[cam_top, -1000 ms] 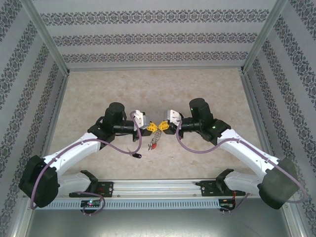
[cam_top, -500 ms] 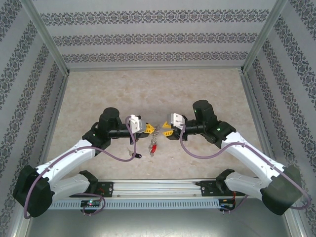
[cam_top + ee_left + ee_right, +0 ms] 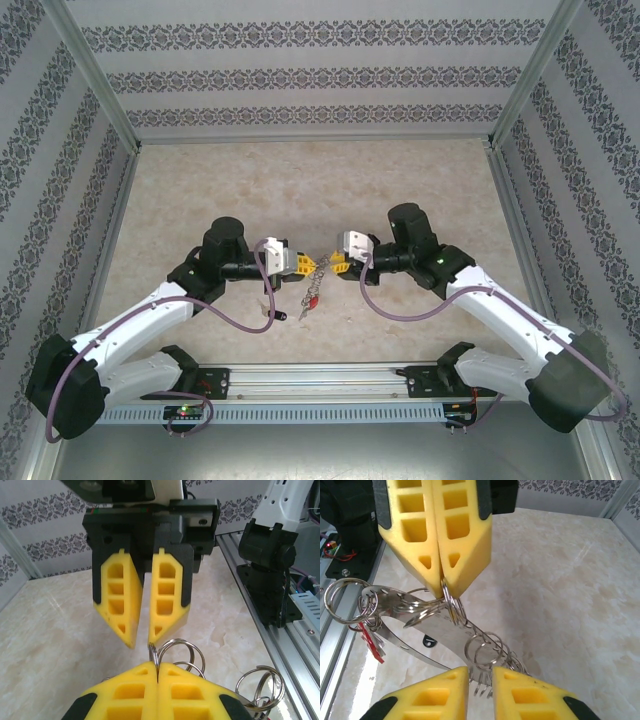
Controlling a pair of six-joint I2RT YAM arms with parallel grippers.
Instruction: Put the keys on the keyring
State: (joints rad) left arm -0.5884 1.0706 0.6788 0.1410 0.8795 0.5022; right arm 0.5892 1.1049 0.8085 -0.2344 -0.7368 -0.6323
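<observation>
Left end effector (image 3: 157, 666): fingers pressed together, clamped on a thin wire loop of the keyring (image 3: 447, 600). The right wrist view confirms this, with the wire pinched right at my left fingertips.

Right end effector (image 3: 481, 672): fingers apart with a clear gap, holding nothing. It faces the left one tip to tip, just beside it. A cluster of small silvery rings (image 3: 485, 652) sits just past its fingertips; I cannot tell if they touch.

The keyring hangs below the left grip, above the table (image 3: 560, 580). Its silvery pieces fan out sideways, and the red tag (image 3: 372, 642) dangles at the end nearest the rail. In the top view the bundle droops between the two end effectors, toward the near edge.

Black-headed key (image 3: 281, 316), or what looks like it: lying on the table near the bundle, toward my left arm, apart from both end effectors. Blade too small to make out.
</observation>
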